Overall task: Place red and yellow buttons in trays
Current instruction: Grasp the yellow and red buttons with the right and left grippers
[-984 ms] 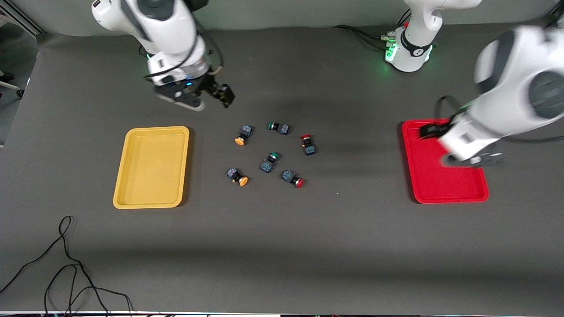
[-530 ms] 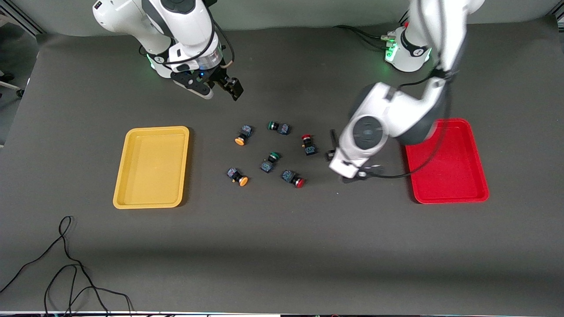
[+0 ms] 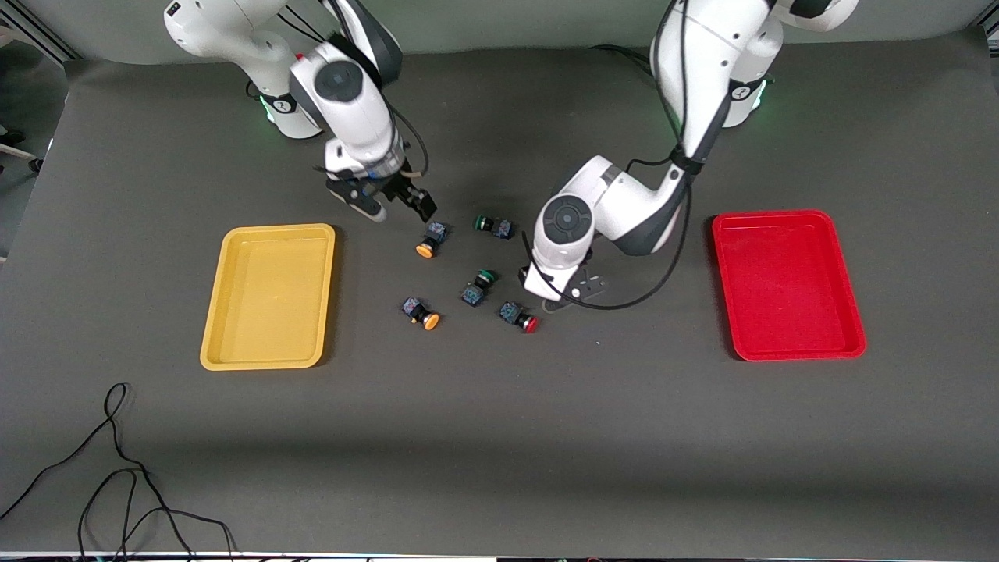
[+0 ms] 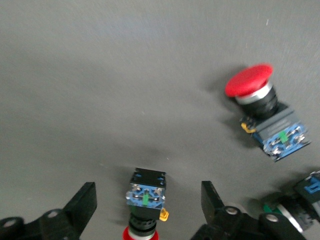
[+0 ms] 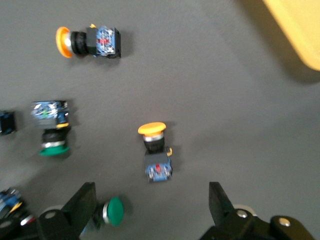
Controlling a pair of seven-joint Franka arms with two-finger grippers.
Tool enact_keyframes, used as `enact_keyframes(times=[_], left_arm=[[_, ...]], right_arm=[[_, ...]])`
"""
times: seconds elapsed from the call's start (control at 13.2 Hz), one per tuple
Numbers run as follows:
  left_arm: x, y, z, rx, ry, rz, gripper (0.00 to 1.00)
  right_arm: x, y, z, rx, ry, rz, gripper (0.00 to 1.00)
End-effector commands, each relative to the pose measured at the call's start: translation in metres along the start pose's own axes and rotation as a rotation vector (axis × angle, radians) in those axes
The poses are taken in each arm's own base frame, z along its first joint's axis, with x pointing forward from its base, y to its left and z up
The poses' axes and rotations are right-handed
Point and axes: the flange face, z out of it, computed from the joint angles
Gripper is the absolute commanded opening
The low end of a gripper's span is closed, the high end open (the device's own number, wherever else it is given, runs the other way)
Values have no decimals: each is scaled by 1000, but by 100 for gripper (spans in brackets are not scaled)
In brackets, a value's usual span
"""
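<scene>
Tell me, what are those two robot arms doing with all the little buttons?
They are sorting buttons into trays. The left gripper is open over a red button, and the right gripper is open over a yellow button. The yellow tray and red tray hold nothing yet.

Left tool (image 4: 145, 202) moved over red button (image 4: 145, 192); right tool (image 3: 406, 199) approached yellow button (image 3: 430, 238).

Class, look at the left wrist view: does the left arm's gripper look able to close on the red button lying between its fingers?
Probably yes. The left gripper is open, with the red button lying between its fingers. Nothing else sits in that gap; the other red button lies clear.
</scene>
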Motion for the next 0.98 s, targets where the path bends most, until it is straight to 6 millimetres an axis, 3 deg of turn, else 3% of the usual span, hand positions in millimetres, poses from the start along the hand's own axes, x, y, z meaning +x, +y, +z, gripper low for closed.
enact_keyframes(times=[0.0,0.08,0.15,0.23,0.3,0.53,0.61,0.68,0.76,0.83,0.91], left_arm=[[-15,-7,16,-16,16,-25,87],[-19,-6,21,-8,16,-30,81],[-23,-5,23,-5,15,-25,61],[-24,-6,25,0,13,-24,35],[-26,-6,26,2,13,-29,0],[-21,-6,14,0,13,-70,0],[-10,-10,-6,-9,21,-82,0],[10,-24,-32,17,8,-84,0],[37,-48,-67,55,-25,-38,0],[60,-79,-99,85,-61,13,0],[73,-104,-121,104,-85,41,0]], right_arm=[[0,-9,43,-5,15,24,100],[0,-8,58,-10,16,24,100],[0,-7,75,-16,17,25,100],[1,-7,86,-10,19,26,100],[2,-5,94,-16,19,27,100],[1,-6,108,-24,19,27,100],[2,-5,112,-29,20,28,100],[1,-7,114,-26,20,23,85],[1,-9,115,-26,21,22,47],[1,-11,115,-25,21,19,19],[1,-13,115,-23,21,18,15]])
